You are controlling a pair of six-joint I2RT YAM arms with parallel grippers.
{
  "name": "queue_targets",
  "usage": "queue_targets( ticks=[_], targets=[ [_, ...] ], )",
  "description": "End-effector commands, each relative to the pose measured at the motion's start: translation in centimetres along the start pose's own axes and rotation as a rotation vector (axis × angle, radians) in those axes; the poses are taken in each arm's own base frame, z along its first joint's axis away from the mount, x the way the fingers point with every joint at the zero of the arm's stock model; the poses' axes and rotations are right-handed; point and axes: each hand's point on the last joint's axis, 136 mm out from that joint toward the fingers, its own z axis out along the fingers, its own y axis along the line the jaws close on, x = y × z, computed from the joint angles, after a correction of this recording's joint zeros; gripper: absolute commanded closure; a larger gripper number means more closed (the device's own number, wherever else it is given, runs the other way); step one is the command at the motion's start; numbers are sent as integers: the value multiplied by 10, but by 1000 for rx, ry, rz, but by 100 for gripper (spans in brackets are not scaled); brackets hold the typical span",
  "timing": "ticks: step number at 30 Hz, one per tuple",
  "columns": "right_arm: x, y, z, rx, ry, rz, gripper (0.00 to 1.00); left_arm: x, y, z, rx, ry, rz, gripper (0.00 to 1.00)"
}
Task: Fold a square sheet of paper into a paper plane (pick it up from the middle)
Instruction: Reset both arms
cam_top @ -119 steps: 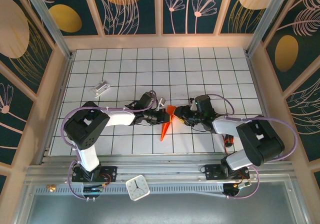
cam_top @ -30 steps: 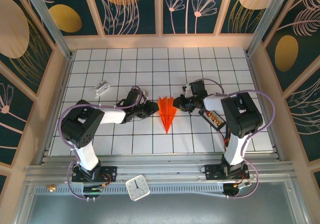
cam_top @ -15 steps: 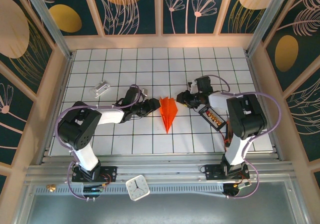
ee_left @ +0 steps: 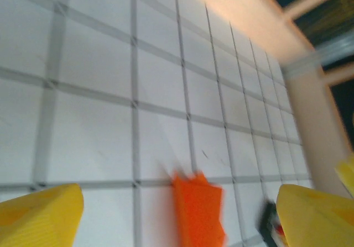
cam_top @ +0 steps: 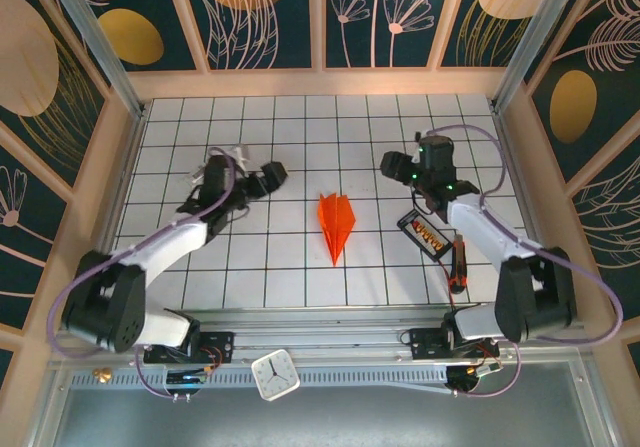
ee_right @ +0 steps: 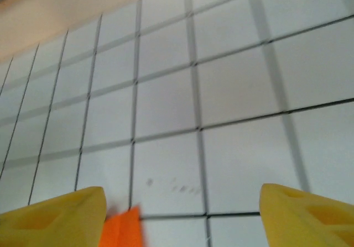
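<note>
I think the folding is done, and my job now is to back away cleanly. The narrow, pointed, bright orange paper plane [cam_top: 337, 225] lies flat on the white tiled table [cam_top: 300, 127]. It is between my two sets of fingers and well apart from both.

The left gripper [cam_top: 268, 176] is spread wide and holds nothing. The right gripper [cam_top: 390, 165] is wide too, with nothing in it. To do this well, I want to lift both arms up and out so nothing brushes or pushes the plane.

From the left wrist, the plane sits ahead between the yellow fingers [ee_left: 38, 214], but it is blurry and cut off at the bottom. From the right wrist, an orange corner peeks out beside the left-hand finger [ee_right: 55, 214]. A small black tray [cam_top: 425, 235] lies near the right arm, closer to me than its fingers. I cannot tell how sharp the folds are.
</note>
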Motion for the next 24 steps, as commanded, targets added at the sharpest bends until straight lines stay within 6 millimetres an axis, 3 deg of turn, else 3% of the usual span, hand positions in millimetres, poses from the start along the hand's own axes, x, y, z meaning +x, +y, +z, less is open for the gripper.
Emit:
queue_targets(
  ticks=[1,5,8,11,18,24],
  targets=[
    [-29,-70,-16,339,-192,-52,15,-44,53,-35,-275,-206,163,1],
    [-34,-123,-23,513,-293,-29,1,-80,92,-75,-537,-403,283,1],
    [-22,-158,-17,614,-278,-24,1,-89,117,-97,-703,-485,378,1],
    [-6,-179,-8,630,-230,-42,1,-85,141,-101,-790,-502,453,1],
    [16,-167,-6,433,-348,-115,1,-65,174,-76,-690,-529,465,1],
    [1,-149,-27,308,-535,-148,2,-80,169,-78,-645,-605,502,1]
  ],
)
